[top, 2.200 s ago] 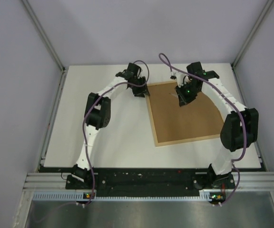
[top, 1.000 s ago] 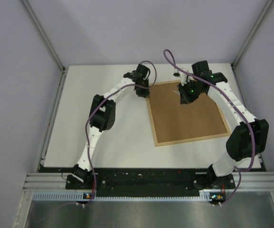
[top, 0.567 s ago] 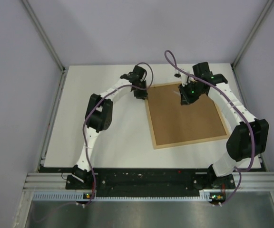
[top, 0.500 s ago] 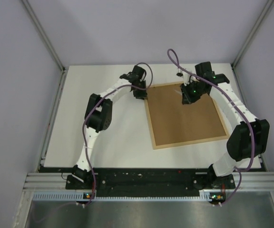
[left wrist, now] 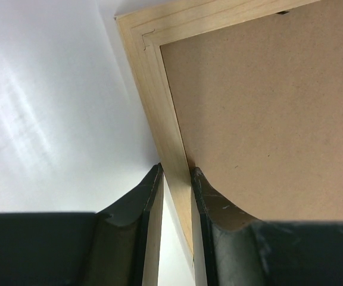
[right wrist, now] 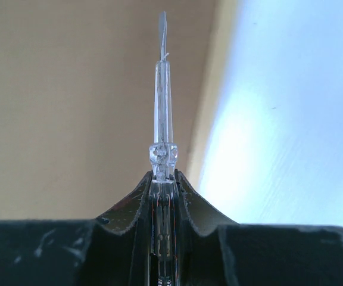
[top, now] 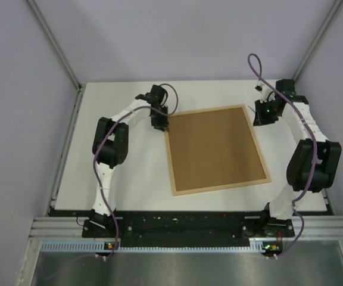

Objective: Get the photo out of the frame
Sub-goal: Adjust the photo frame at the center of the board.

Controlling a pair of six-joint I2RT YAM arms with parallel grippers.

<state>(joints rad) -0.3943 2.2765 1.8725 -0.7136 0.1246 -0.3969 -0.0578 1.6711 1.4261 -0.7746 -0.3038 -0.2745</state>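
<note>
Left wrist: frame [left wrist: 150, 71] edge within left tool [left wrist: 176, 173].

text/labels/numbers: none legible in any view | frame [top: 216, 149] back: blank fibreboard | desk [top: 130, 173]: unmarked

You cannot see the photo: the frame [top: 215, 149] lies back-up, its brown back covering whatever sits beneath. In your left wrist view the frame runs off the top and right edges. The lower end of the clear tool [right wrist: 162, 95] vanishes between the jaws of the right gripper [right wrist: 162, 179]; from overhead it is too small to tell.
</note>
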